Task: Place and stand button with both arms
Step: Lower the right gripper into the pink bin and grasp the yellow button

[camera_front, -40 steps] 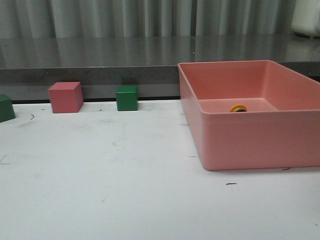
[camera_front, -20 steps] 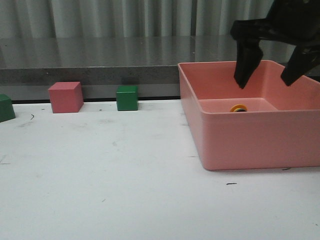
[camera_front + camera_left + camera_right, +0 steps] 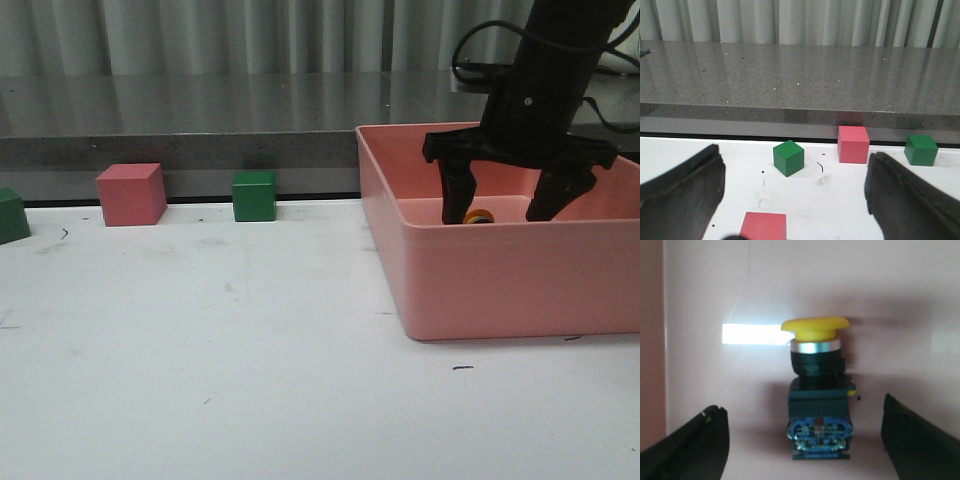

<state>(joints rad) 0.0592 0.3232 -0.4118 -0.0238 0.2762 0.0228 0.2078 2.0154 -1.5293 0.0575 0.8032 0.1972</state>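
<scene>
my black right gripper [image 3: 507, 215] has dropped into the pink plastic bin [image 3: 500, 285] within the last second, fingers spread either side of the yellow-capped push-button [image 3: 817, 390] lying on the bin floor, not touching it. left gripper [image 3: 795, 200] hangs spread over the white table [image 3: 200, 350]. grasp looks imminent.

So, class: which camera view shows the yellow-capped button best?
The right wrist view: the button fills the frame, cap, collar and base all clear. In the front view only a sliver of it peeks over the pink bin wall. The left wrist view misses it entirely.
</scene>
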